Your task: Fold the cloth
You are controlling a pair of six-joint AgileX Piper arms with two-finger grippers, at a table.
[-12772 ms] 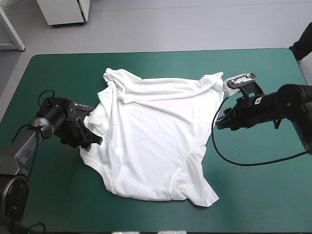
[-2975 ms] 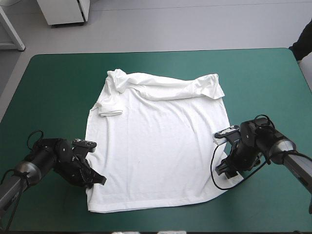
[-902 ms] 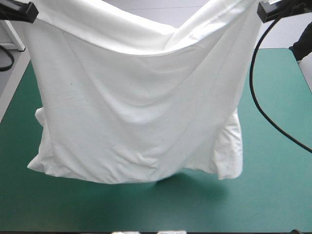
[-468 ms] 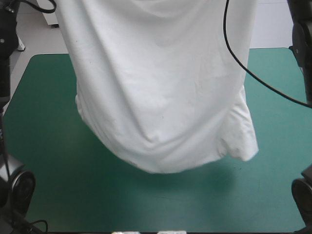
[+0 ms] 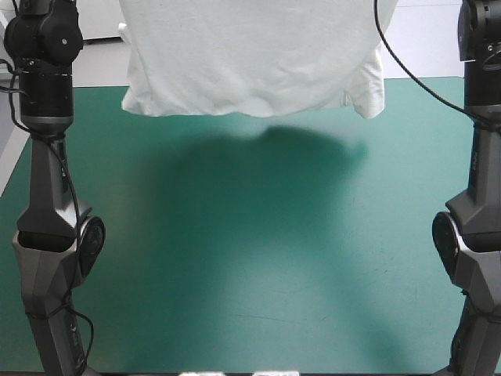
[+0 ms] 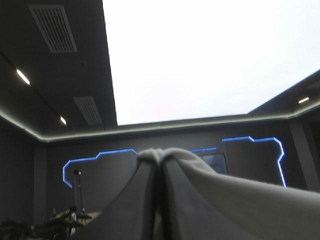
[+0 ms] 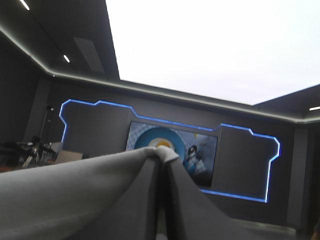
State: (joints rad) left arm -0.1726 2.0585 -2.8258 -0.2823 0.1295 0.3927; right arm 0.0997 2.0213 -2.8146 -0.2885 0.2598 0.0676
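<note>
The white T-shirt (image 5: 250, 55) hangs in the air above the table's far half; only its lower part shows in the high view, with the hem and a sleeve corner dangling free of the teal-green cover (image 5: 250, 258). Both arms stand upright at the table's sides, and their grippers are out of the high view above. In the left wrist view my left gripper (image 6: 159, 167) is shut on the T-shirt (image 6: 230, 197), which drapes away to one side. My right gripper (image 7: 161, 159) is likewise shut on the T-shirt (image 7: 65, 192).
The shirt's shadow (image 5: 266, 164) falls on the cover beneath it. The left arm's column (image 5: 47, 157) stands by the table's left edge and the right arm's column (image 5: 477, 157) by its right edge.
Both arms have risen further, carrying the T-shirt up. Its hem, which hung low near the table's middle just before, is now high near the far edge.
</note>
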